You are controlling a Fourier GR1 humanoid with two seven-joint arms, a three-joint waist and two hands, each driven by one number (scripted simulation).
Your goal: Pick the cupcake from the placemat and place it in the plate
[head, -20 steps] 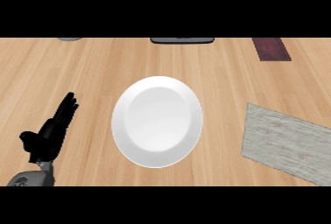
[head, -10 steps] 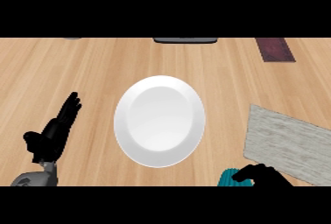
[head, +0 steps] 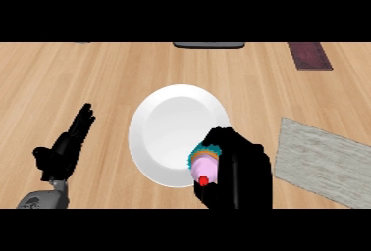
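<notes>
My right hand (head: 243,171) is curled round the cupcake (head: 204,165), which shows pink frosting, a red cherry and a teal wrapper. It lies tilted on its side in the hand, over the lower right rim of the white plate (head: 170,125). The grey woven placemat (head: 326,162) lies to the right of the plate, with nothing on the part that shows. My left hand (head: 65,149) rests open at the lower left, fingers pointing up, apart from the plate.
A dark red rectangular object (head: 310,55) lies at the back right of the wooden counter. A dark flat object (head: 208,44) sits at the back edge, centre.
My right hand has come in from the lower right with the cupcake and moved up and left to the plate's lower right rim. The left hand has stayed still.
</notes>
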